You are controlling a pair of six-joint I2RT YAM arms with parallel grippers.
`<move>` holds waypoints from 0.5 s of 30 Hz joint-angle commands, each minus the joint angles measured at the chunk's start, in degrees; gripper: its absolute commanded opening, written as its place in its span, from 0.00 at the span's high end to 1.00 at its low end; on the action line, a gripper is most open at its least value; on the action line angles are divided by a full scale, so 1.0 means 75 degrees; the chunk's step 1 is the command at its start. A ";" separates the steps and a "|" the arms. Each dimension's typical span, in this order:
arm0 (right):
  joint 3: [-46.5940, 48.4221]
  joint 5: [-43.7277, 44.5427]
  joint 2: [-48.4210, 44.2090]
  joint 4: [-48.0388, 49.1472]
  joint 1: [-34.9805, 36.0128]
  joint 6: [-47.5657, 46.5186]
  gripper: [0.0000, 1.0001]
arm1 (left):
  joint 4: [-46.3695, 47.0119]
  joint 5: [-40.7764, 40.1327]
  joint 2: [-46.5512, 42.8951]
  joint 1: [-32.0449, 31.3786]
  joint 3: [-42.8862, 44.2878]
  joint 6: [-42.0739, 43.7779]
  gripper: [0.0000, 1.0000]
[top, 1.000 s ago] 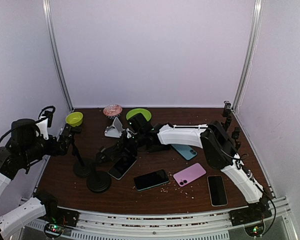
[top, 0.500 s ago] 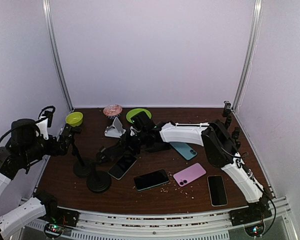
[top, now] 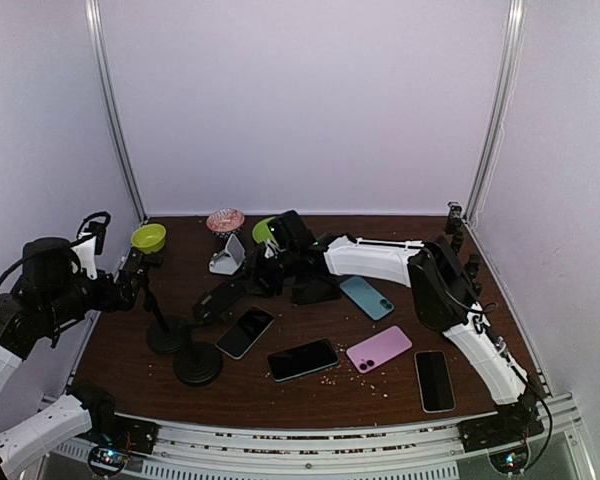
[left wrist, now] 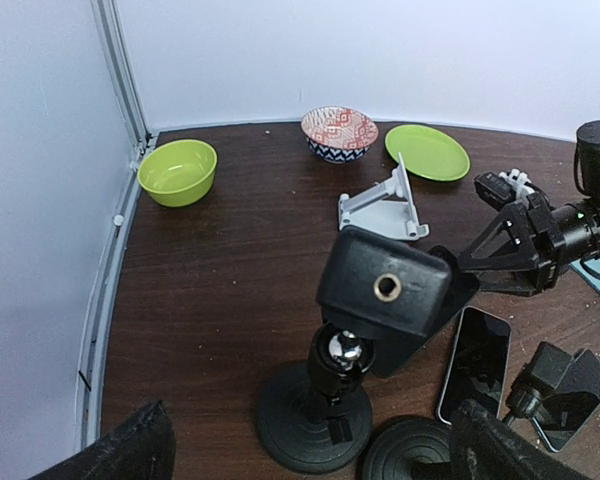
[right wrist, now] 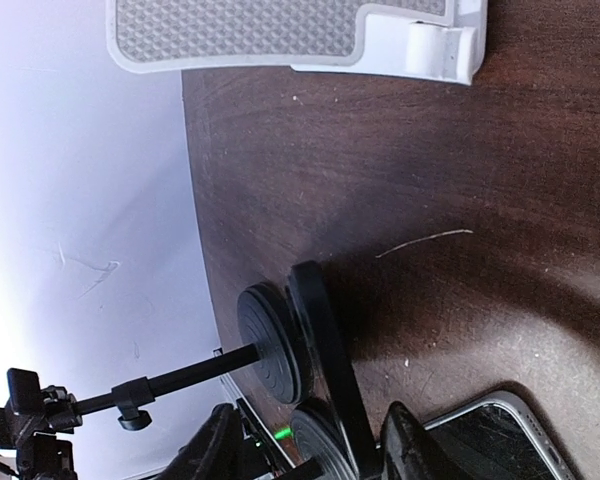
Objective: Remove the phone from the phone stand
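Two black phone stands with round bases (top: 166,337) (top: 198,366) stand at the front left. In the left wrist view the nearer stand's empty clamp head (left wrist: 385,292) sits above its base (left wrist: 315,420). My left gripper (top: 135,272) (left wrist: 310,462) is open and hovers over that stand's top. My right gripper (top: 248,284) (right wrist: 315,455) is part open near a black phone (top: 220,299). The phone is above the table, close to the stands. The phone shows edge-on in the right wrist view (right wrist: 325,360) and partly behind the clamp head in the left wrist view (left wrist: 458,290).
Several other phones lie flat: white-edged (top: 244,331), dark (top: 303,359), pink (top: 379,349), teal (top: 366,296), black (top: 435,380). A white stand (top: 227,257), a green bowl (top: 148,237), a patterned bowl (top: 225,219) and a green plate (top: 263,229) are at the back.
My right gripper has drawn back to the right and a little up, leaving the black phone by the stands. The left arm has not moved.
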 commanded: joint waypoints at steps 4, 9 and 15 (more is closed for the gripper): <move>0.0146 0.0331 -0.0220 -0.0312 -0.0227 -0.0295 0.52 | 0.0162 0.0003 0.0007 0.0031 0.0073 0.0098 0.02; 0.0053 0.0447 -0.0463 -0.0524 -0.0376 -0.0511 0.52 | 0.0168 -0.0008 0.0011 0.0040 0.0071 0.0097 0.02; 0.0031 0.0650 -0.0892 -0.0972 -0.0482 -0.0966 0.52 | 0.0168 -0.0020 0.0018 0.0034 0.0067 0.0125 0.02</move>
